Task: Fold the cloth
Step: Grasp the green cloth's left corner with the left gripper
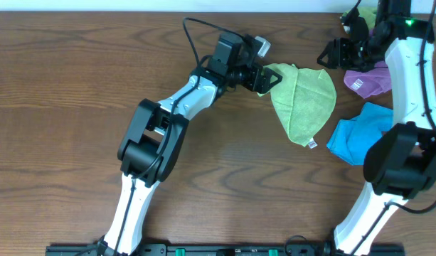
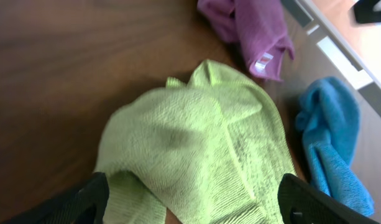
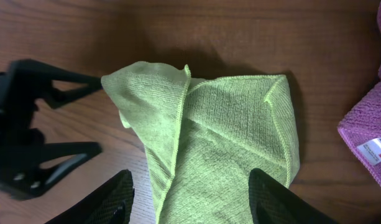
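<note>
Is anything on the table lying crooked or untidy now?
Yes. The lime-green cloth is folded askew: one flap crosses it diagonally and edges do not line up. The purple cloth and blue cloth beside it lie crumpled.

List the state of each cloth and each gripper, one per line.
Lime-green cloth, loosely folded over itself, uneven.
Purple cloth, bunched up, tag showing.
Blue cloth, crumpled.
Left gripper, fingers open astride the lime-green cloth's edge.
Right gripper, fingers open above the lime-green cloth, holding nothing.
</note>
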Controlling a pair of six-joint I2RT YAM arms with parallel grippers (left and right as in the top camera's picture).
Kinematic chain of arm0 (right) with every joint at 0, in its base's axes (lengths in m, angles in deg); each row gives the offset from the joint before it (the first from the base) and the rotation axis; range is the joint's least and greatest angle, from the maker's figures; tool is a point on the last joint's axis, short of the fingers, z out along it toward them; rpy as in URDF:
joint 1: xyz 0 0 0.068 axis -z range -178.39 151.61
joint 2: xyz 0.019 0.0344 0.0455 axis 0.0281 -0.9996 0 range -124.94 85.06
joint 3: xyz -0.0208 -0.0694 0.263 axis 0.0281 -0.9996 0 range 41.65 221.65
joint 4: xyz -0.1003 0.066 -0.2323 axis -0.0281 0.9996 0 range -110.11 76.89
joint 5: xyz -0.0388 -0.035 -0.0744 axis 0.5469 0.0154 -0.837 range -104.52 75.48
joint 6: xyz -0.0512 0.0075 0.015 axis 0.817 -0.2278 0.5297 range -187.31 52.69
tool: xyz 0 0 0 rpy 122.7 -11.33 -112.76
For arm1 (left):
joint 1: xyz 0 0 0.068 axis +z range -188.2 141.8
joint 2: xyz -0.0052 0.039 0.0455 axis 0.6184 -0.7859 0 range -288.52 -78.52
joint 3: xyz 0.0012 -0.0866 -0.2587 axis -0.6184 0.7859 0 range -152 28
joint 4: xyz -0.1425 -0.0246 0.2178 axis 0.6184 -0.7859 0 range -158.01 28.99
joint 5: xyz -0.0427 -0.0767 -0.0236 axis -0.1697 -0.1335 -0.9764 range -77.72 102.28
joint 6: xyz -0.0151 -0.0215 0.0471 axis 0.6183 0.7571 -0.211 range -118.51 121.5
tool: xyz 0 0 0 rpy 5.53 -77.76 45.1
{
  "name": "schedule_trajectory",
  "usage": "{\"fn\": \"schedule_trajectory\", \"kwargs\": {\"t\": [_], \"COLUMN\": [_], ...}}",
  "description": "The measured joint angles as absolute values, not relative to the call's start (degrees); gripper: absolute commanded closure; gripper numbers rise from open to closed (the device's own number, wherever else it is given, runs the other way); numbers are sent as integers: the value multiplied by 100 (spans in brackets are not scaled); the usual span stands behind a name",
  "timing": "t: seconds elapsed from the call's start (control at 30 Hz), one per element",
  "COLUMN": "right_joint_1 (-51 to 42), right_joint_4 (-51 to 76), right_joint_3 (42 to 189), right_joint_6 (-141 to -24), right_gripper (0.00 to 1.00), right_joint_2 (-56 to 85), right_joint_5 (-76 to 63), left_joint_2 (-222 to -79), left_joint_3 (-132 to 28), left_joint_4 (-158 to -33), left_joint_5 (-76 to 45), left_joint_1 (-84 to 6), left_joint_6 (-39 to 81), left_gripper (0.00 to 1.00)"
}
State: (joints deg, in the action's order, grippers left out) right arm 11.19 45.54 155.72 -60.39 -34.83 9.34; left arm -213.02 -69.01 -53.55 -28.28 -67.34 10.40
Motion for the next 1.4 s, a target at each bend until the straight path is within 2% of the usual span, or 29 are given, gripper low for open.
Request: {"fn": "schedule_trajectory", "kwargs": {"t": [0.33, 0.6, 0.67, 0.77, 0.83, 0.87, 1.17, 1.4], "right_joint_1": [1106, 1078, 1076, 1076, 1076, 1076, 1076, 1076], "right_joint_4": [4560, 4560, 4558, 4551, 4549, 4545, 4512, 4370], "right_joint_3": [15572, 15572, 15572, 15572, 15572, 15572, 15572, 15572], "right_joint_6": [-6039, -6039, -6039, -6039, -6039, -6039, -6039, -6039], "right_gripper": [43, 46, 47, 48, 48, 48, 49, 49], "right_joint_2": [-3481, -3481, -3481, -3483, -3481, -3481, -3481, -3481], "right_joint_5": [951, 954, 954, 954, 954, 954, 954, 954], "left_joint_2": [-21334, -21455, -21490, -21509, -21509, -21509, -21509, -21501], "left_joint_3": [-6908, -6910, -6910, -6910, -6912, -6912, -6912, -6914], "left_joint_4": [-5352, -5335, -5333, -5328, -5311, -5311, -5486, -6240], "left_joint_5": [-2076, -1859, -1846, -1811, -1809, -1794, -1772, -1770], "left_joint_1": [-6811, -6811, -6811, -6811, -6811, -6811, -6699, -6015], "left_joint_6": [1073, 1071, 1084, 1086, 1053, 1058, 1049, 986], "left_gripper": [27, 48, 56, 76, 92, 94, 95, 95]}}
